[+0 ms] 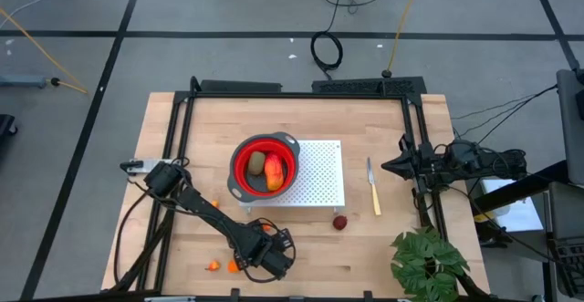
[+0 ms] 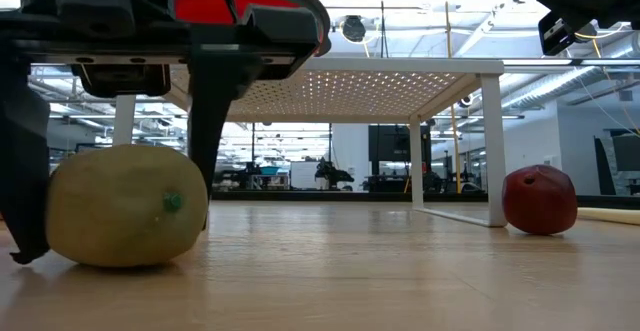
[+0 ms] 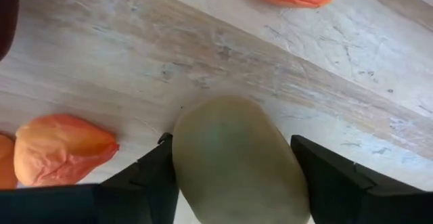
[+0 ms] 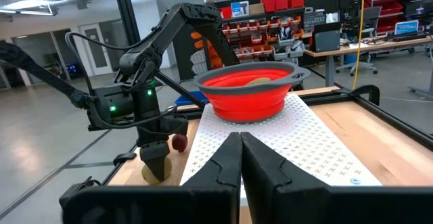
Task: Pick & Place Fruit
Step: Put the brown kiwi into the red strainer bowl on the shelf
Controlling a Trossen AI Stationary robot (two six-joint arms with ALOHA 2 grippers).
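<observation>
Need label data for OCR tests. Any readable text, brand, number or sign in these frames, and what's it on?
None can be read.
Red bowl, white perforated stand, knife, wooden table, fruit: no print visible.
Both arms, left gripper and right gripper: no legible marking.
Monitors and red storage bins in the room behind: any text too small and blurred to read.
</observation>
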